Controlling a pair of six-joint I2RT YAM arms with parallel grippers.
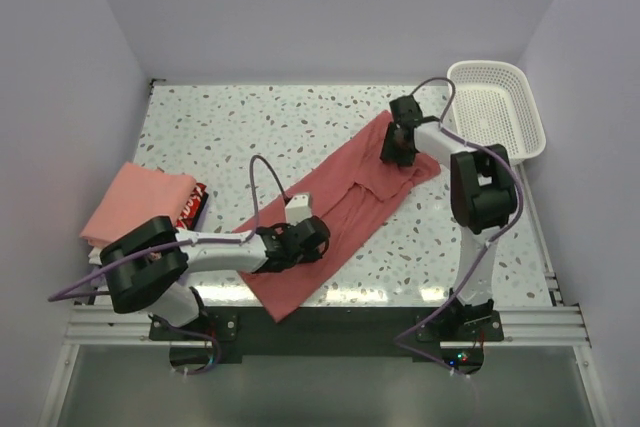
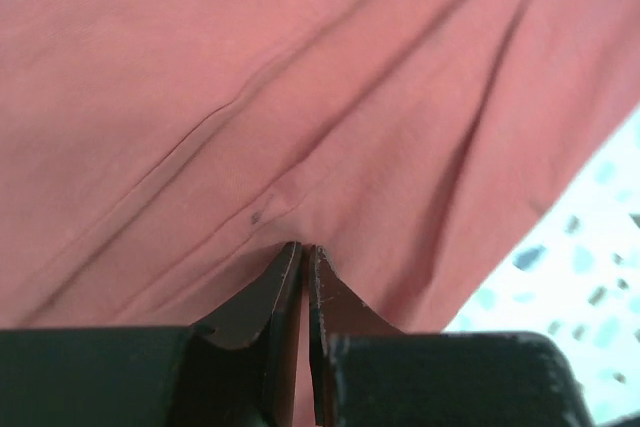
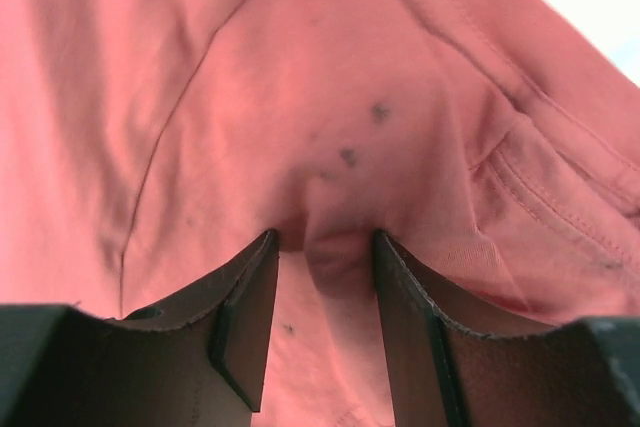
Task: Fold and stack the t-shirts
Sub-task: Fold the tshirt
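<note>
Left gripper (image 2: 303, 245) clamped on brick-red cotton t-shirt (image 1: 350, 202); right gripper (image 3: 325, 235) held apart at far end. Salmon-pink folded tee (image 1: 135, 202) stacked left; fold judged unfinished.

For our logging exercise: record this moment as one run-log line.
left claw: shut on brick-red cotton t-shirt | right claw: apart, fabric fold between

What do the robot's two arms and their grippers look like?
Both the left arm and right arm have white links with bulky black joint housings, and a purple cable loops along each. The left gripper and right gripper are black, with dark, flat, tapering fingers.
</note>
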